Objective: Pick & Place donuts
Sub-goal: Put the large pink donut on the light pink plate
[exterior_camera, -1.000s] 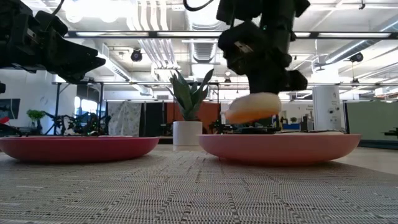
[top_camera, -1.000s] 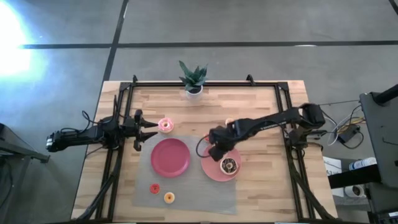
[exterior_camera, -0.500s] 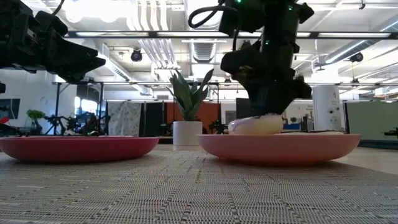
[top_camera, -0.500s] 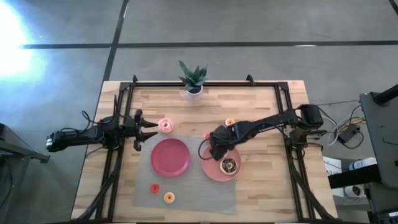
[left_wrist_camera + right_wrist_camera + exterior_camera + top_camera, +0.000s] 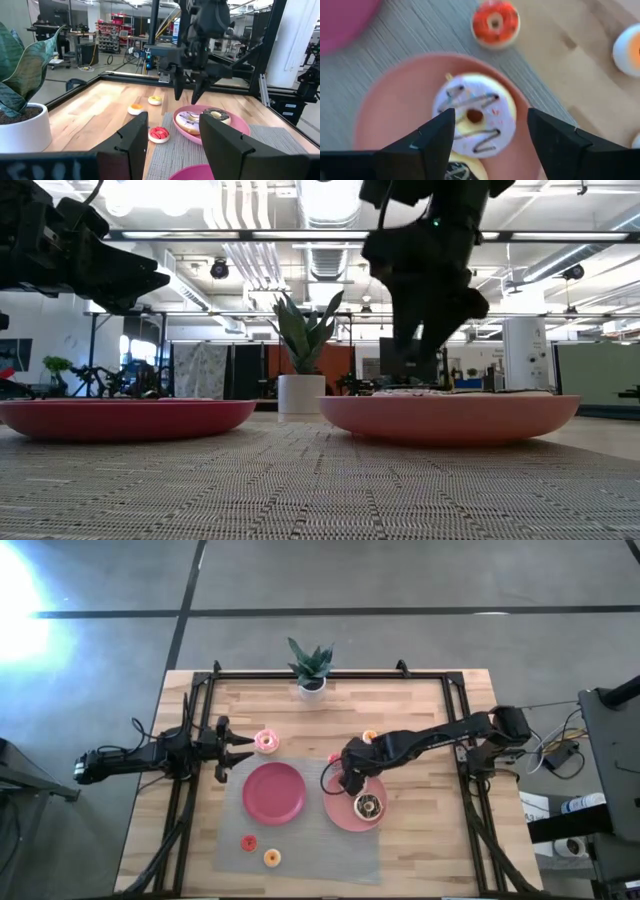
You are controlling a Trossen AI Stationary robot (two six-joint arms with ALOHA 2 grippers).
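Observation:
A pale sprinkled donut [image 5: 474, 117] lies flat on the pink plate [image 5: 340, 812], beside a chocolate donut [image 5: 368, 806]. My right gripper [image 5: 490, 115] hangs open just above the pale donut and points down, its fingers on either side of it without touching. In the left wrist view the same gripper [image 5: 187, 92] stands clear above the plate. A pink donut [image 5: 266, 741] lies on the wood in front of my left gripper [image 5: 235, 745], which waits open at the table's left. A small red [image 5: 333, 757] donut lies at the grey mat's back edge, and an orange [image 5: 369, 736] one on the wood beyond the pink plate.
A red plate [image 5: 273, 792] sits on the grey mat [image 5: 300, 840] left of the pink one. Two small donuts, red [image 5: 248, 842] and orange [image 5: 271, 858], lie near the mat's front left corner. A potted plant [image 5: 312, 683] stands at the far edge.
My right gripper has lowered the pale sprinkled donut onto the pink plate, opened and let go of it, then risen a little. The donut now lies flat on the plate beside the chocolate one.

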